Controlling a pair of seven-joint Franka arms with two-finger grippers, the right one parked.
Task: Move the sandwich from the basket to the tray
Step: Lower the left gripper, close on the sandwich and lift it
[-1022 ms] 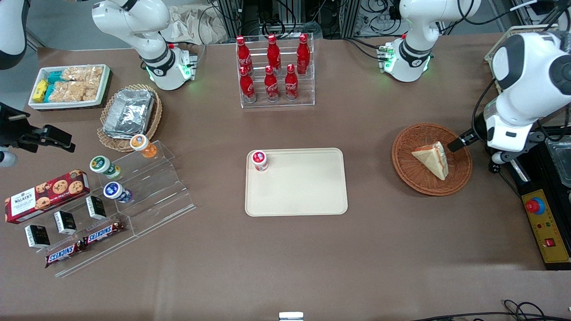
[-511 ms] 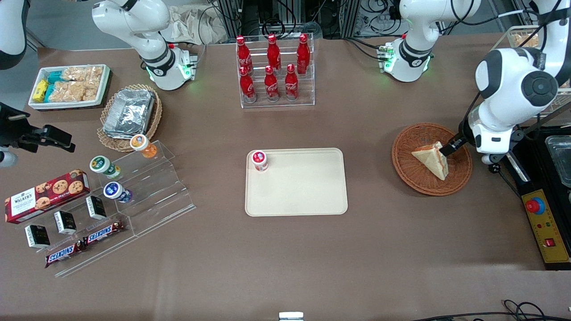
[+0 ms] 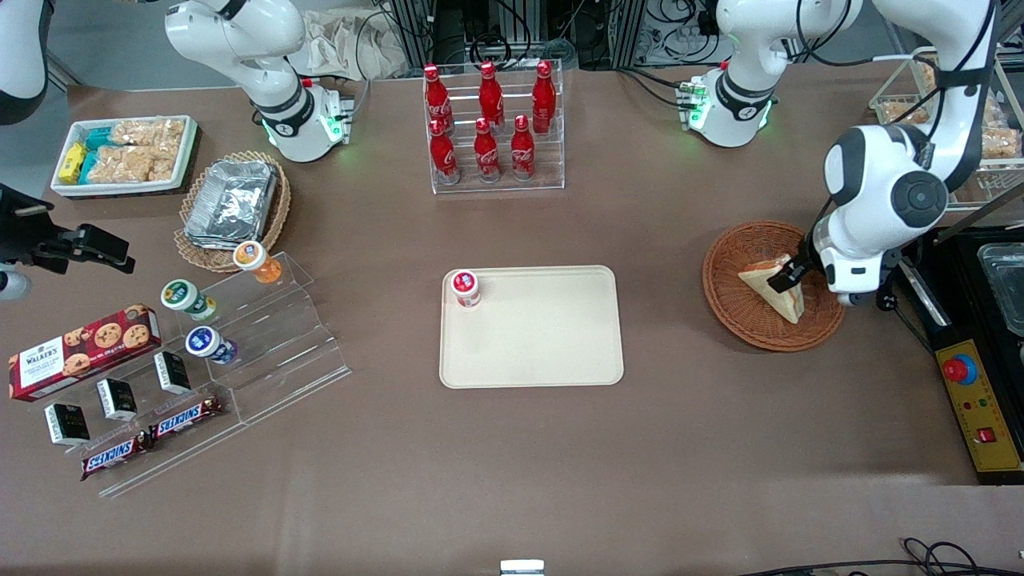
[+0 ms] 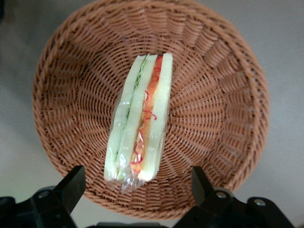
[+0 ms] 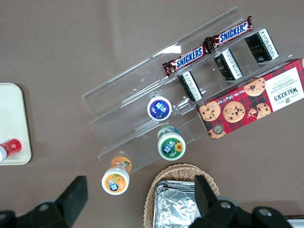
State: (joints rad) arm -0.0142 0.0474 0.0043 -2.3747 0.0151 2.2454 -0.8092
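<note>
The sandwich [image 3: 770, 288], a wrapped wedge of pale bread, lies in the round reddish-brown basket [image 3: 740, 320] toward the working arm's end of the table. The left wrist view shows its red-orange and green filling edge [image 4: 141, 114] across the basket's weave [image 4: 216, 109]. The left arm's gripper [image 3: 788, 276] hangs open just above the sandwich. Its fingers [image 4: 71, 186] stand wide apart, either side of the sandwich's end and over the basket rim, touching nothing. The beige tray [image 3: 552, 344] lies flat at the table's middle.
A small red-lidded cup [image 3: 466, 287] stands in one corner of the tray. A rack of red cola bottles [image 3: 490, 128] stands farther from the front camera. A black box with a red button [image 3: 972, 400] lies beside the basket at the table's edge.
The left arm has come down over the basket. Its gripper moved down toward the sandwich. The sandwich has not moved.
</note>
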